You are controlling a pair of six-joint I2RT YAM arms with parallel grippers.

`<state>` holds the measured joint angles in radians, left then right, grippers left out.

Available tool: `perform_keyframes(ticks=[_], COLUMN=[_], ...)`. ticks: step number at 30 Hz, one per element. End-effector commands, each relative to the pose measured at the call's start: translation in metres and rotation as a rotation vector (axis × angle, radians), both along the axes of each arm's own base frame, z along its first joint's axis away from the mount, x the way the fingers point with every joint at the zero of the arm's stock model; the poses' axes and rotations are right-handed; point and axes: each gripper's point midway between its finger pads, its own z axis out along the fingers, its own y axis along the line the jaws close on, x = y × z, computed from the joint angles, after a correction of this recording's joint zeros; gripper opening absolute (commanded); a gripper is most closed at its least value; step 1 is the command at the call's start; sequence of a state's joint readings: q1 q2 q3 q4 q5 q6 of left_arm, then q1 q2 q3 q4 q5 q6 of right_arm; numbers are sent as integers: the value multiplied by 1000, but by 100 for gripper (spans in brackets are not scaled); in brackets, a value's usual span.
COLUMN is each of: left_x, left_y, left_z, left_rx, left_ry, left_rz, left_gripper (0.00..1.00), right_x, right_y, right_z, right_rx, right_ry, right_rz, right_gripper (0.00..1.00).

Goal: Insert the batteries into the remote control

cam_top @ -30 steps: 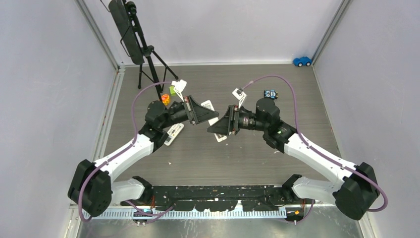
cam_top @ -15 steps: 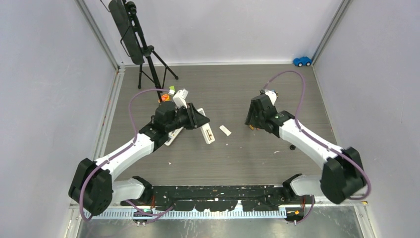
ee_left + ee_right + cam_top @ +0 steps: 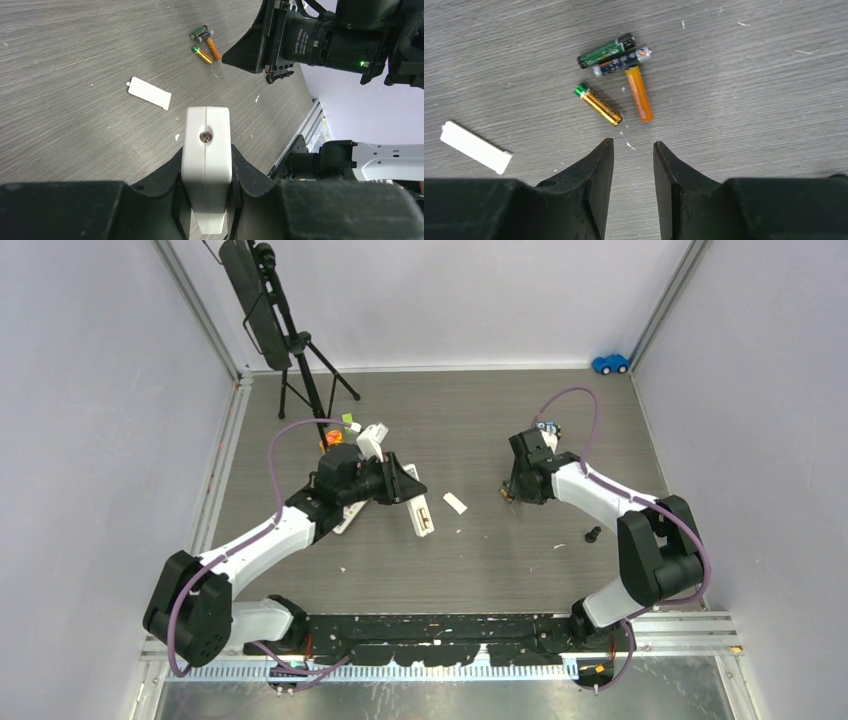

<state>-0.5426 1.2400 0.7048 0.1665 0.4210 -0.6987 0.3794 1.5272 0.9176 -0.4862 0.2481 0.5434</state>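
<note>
On the table (image 3: 749, 75), 4 batteries (image 3: 621, 61) flat, axes splayed

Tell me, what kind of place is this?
Probably a robotics lab test cell: a left arm and right arm bolted to a table boxed in by plain walls, a tripod in the corner, and loose batteries as practice props.

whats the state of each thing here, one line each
remote: clamped in the left gripper
left gripper: shut on the remote
cover: off, lying flat on the table
batteries: four, loose on the table, none gripped
right gripper: open, empty, just short of the batteries
</note>
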Motion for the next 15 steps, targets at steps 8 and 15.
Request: perform_keyframes(ticks=[8, 15], left_x=[6, 1], left_y=[-7, -8], left_z=[35, 39], left_rx=[-49, -59], left_ry=[-100, -113], left_rz=[-30, -51], left_gripper=[0, 0], right_x=[38, 48], right_y=[34, 30], right_z=[22, 13], right_rx=[83, 21], right_ry=[-85, -89], right_rz=[171, 205], right_gripper=[45, 42])
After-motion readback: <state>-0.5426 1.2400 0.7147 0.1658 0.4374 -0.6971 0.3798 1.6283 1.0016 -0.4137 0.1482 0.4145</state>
